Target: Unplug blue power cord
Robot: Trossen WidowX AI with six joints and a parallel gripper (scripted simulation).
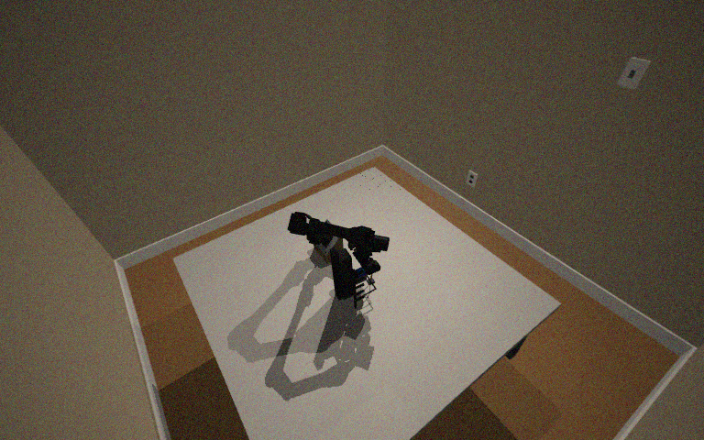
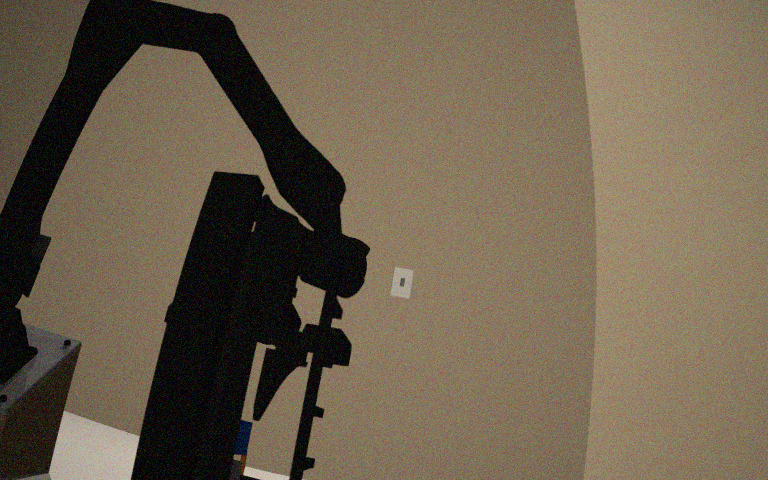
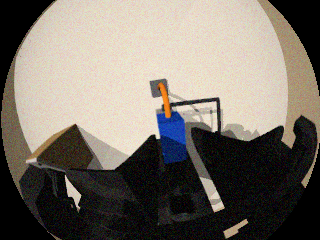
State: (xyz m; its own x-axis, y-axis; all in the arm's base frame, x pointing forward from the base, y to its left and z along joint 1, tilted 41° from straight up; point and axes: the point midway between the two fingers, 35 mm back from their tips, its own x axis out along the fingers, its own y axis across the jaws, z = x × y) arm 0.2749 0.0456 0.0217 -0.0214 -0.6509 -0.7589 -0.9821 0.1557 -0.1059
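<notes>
The blue plug shows between my spread fingertips in the wrist view. Its orange cord bends to a small grey square on the table. My gripper is open and empty. In the exterior view a fingertip sits just above the plug, with a small gap. The tall dark upright looks like the power strip; it hides much of the plug. I cannot tell whether the plug is seated in it.
A thin black frame with pegs stands close beside the plug. A brown box with a grey top stands on the white table under the arm's base. Shadows of the arm fall on the table.
</notes>
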